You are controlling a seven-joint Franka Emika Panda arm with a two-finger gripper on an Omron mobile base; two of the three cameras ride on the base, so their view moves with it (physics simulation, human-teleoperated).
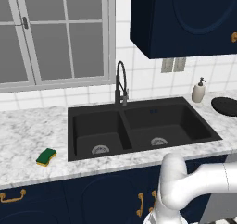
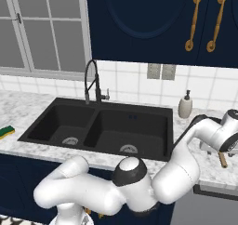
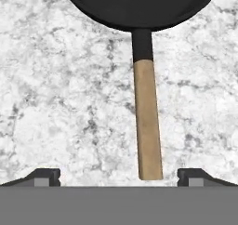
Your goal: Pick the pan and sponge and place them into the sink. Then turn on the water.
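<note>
- Now, starting far left on the marble counter (image 1: 28, 130): green-and-yellow sponge (image 1: 46, 157) lying flat, just left of the sink (image 1: 143, 126), near the front edge.
- Moving right: black double-basin sink, both floors bare, silvery drains (image 1: 100, 149) showing.
- Behind the divider: tall black gooseneck faucet (image 1: 121, 84), spring coil round the neck.
- Further right: white soap dispenser (image 1: 199, 90) against the tile.
- Far right now: black pan (image 3: 139, 5) flat on the counter, wooden handle (image 3: 148, 119) pointing back toward the hand.
- Gripper (image 3: 119, 176) spread wide, dark fingertips (image 3: 44, 176) either side of the handle's end, touching nothing.
</note>
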